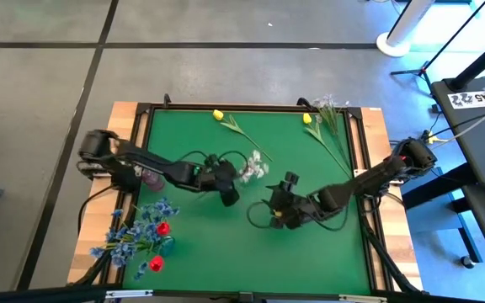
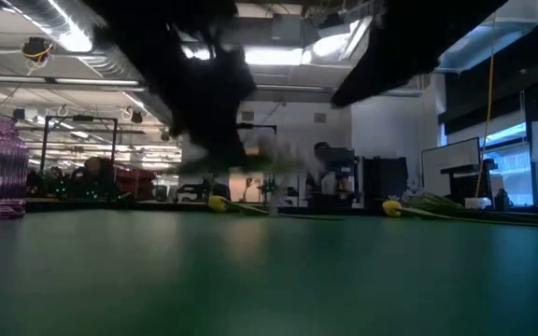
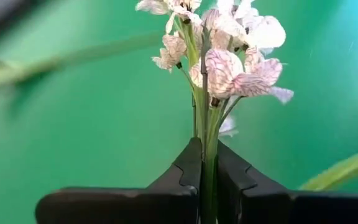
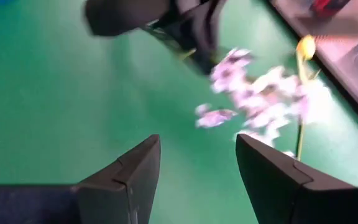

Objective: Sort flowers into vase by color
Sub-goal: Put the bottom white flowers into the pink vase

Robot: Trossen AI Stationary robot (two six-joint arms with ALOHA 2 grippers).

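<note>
Right now L gripper (image 3: pixel 205 180) has fingers clenched on the white flower (image 3: pixel 229 56) stem, mid-counter. R gripper (image 4: pixel 197 168) waits nearby, fingers apart, empty. Blue and red flowers (image 1: pixel 141 231) already bunched at counter's left edge; two yellow tulips (image 1: pixel 218 114) and a pale blossom stem left, plus this white.

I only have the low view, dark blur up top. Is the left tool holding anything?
Observer: Yes. The left tool is shut on the stem of a white blossom cluster.
Operator: Right tool?
Observer: The right tool is open and empty, over bare green mat.
Operator: I see two yellow flowers far back. Anything else loose?
Observer: A pale blossom stem lies beside one yellow tulip; blue blossoms and red tulips are bunched at the mat's front left corner.
</note>
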